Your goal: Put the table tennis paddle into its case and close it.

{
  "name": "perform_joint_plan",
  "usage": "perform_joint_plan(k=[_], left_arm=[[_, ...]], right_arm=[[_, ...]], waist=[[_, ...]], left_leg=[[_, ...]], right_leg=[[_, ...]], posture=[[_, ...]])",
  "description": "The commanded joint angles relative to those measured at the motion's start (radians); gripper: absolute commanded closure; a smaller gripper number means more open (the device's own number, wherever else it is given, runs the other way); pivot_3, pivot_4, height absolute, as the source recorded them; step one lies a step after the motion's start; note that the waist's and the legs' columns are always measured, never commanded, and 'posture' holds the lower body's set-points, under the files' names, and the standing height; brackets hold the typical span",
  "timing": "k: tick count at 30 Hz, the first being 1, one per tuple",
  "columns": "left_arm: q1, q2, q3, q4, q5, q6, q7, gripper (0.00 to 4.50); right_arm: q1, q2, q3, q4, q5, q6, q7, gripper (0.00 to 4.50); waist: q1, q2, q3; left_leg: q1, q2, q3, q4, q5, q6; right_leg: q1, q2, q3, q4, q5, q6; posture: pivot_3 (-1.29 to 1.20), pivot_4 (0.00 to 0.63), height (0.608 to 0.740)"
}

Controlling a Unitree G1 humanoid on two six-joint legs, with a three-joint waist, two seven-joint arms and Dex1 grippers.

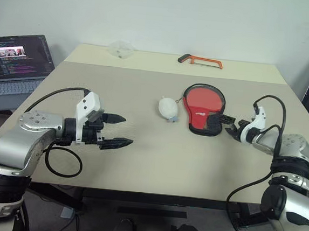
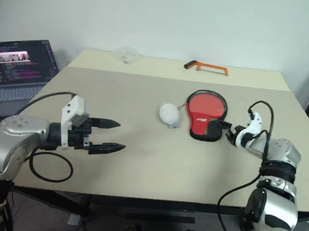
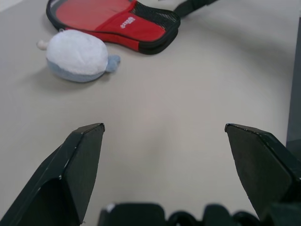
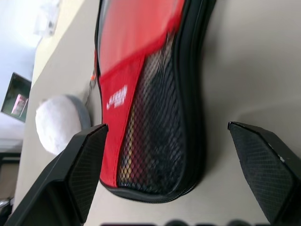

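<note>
The case [image 1: 203, 110] lies on the counter [image 1: 156, 159] at one o'clock, paddle inside. Right claw [image 1: 229, 125], wide open and empty, sits at its handle end; left claw [image 1: 114, 129] hangs open, empty. Pin that end before zipping.

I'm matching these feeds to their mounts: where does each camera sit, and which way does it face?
Left and right eye views: on the head, looking forward and down over the table; both arms show, left gripper and right gripper open.
Left wrist view: on the left wrist, looking along its fingers across the table toward the fuzzy ball and case.
Right wrist view: on the right wrist, close on the case's mesh end, between its own fingers.
All views share the case and ball.
</note>
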Motion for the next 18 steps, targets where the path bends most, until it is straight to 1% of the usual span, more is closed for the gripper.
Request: perform_joint_plan(k=[1,8,18], left_arm=[[-0.004,-0.006,0.010,-0.043,-0.018,-0.002,0.026,0.03],[0.004,-0.005,-0.002,-0.069,-0.021,0.004,0.057,0.03],[-0.003,-0.016,-0.022,-0.072,-0.018,-0.009,0.081,0.03]], right_arm=[[-0.003,0.027,0.014,-0.011,0.008,-0.006,0.016,0.00],[-0.011,0.077,0.027,0.001,0.004,-0.031,0.014,0.00],[-0.043,0.128,0.007,-0.038,0.060,-0.001,0.045,0.00]], waist=[[0.000,0.000,0.000],[-0.023,0.000,0.000],[-0.025,0.000,0.000]], left_leg=[[0.000,0.000,0.000,0.000,0.000,0.000],[0.001,0.001,0.000,0.000,0.000,0.000],[0.002,0.001,-0.001,-0.001,0.000,0.000]], right_leg=[[0.000,0.000,0.000,0.000,0.000,0.000],[0.000,0.001,0.000,0.001,0.000,0.000],[0.000,0.003,0.001,0.002,0.000,-0.001]], posture=[[0.00,0.150,0.740],[0.00,0.150,0.740],[0.00,0.150,0.740]])
